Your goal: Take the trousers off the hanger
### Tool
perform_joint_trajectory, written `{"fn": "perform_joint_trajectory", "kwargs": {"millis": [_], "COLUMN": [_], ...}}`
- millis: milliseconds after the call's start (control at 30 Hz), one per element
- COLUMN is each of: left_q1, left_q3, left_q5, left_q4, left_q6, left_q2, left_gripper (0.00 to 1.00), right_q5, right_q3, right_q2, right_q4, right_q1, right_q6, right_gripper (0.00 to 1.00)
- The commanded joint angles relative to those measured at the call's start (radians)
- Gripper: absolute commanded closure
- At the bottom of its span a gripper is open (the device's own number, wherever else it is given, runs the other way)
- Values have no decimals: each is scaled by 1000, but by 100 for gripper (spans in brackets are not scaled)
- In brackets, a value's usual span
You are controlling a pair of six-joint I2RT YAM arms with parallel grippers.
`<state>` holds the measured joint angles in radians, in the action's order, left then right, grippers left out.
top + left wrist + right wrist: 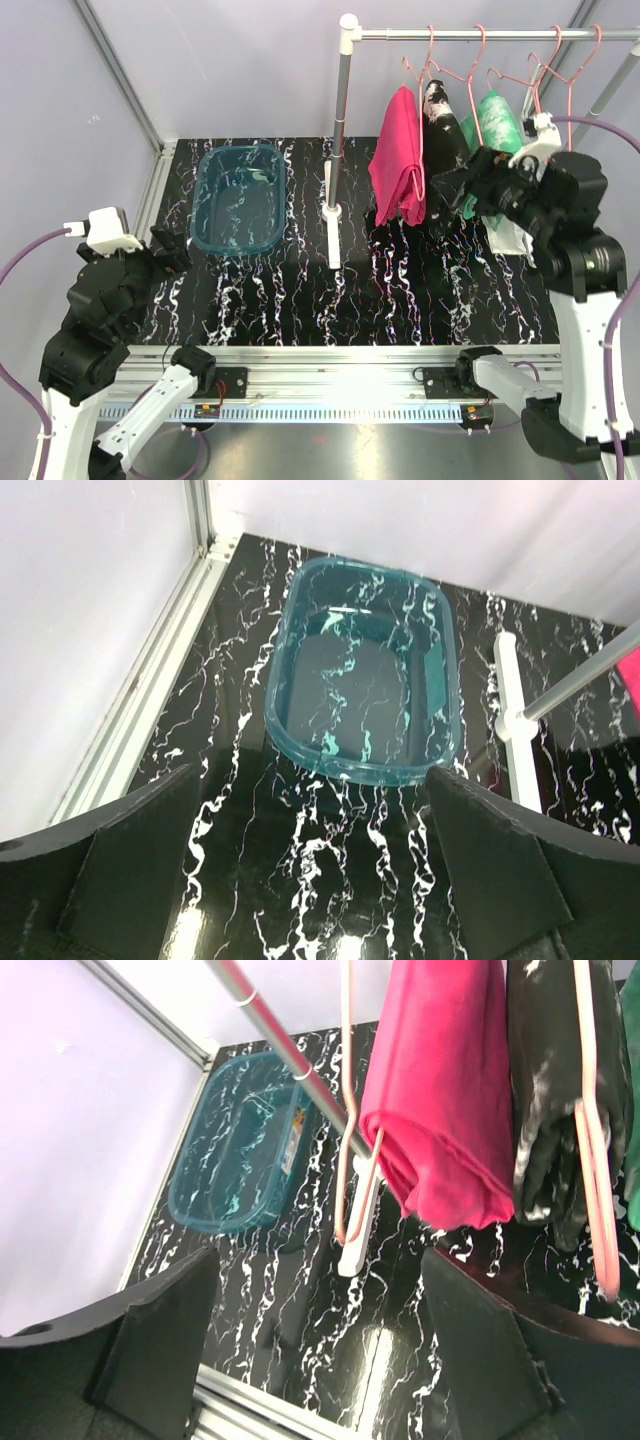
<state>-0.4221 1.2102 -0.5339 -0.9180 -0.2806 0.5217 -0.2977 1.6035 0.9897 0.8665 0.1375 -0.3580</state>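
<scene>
Ana: Nearest the lens, what is running along the bottom of the overhead view?

Ben: Both arm bases (pixel 228 383) are sitting on a ribbed aluminium rail (pixel 330 362) at the near edge of the black, white-veined marbled table (pixel 300 290).

Ana: How is the left gripper (pixel 172 250) standing?

Ben: It is hovering high at the left side, jaws spread wide and holding nothing. Its wrist camera is looking between its dark fingers (pixel 140 850) at a translucent teal plastic tub (pixel 285 695) resting on the table just ahead.

Ana: And the right gripper (pixel 445 185)?

Ben: It is gaping open too, released and gripping nothing, raised close in front of the hanging garments.

Ana: Where are the trousers hanging?

Ben: All three are draping folded over pink wire hangers (pixel 432 62) on a horizontal metal bar (pixel 480 35) at the back right. Magenta-pink folded trousers (pixel 400 160) are hanging leftmost, black trousers with white speckles (pixel 440 120) in the middle, and mottled green-and-white trousers (pixel 497 120) on the right, partly hidden behind the right arm. In the right wrist view, the magenta pair is dangling just beyond the open jaws, touching neither finger, with the black pair beside it.
</scene>
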Motion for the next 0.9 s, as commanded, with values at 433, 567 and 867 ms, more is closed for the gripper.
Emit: {"fn": "perform_joint_trajectory", "kwargs": {"millis": [433,567,867], "left_q1": [-1,-1,-3], "left_q3": [25,9,-5], "left_q5": [95,84,114], "left_q4": [-56,-59,-44], "left_q6": [14,20,21], "left_q2": [77,72,90], "left_gripper": [1,1,1], "right_q5": [251,429,422], "right_q3": [251,291,276], "right_q2": [365,447,507], "right_q4": [-96,-92,-182], "right_q1": [131,174,201], "right_q6": [111,155,212], "right_gripper": [28,38,62]}}
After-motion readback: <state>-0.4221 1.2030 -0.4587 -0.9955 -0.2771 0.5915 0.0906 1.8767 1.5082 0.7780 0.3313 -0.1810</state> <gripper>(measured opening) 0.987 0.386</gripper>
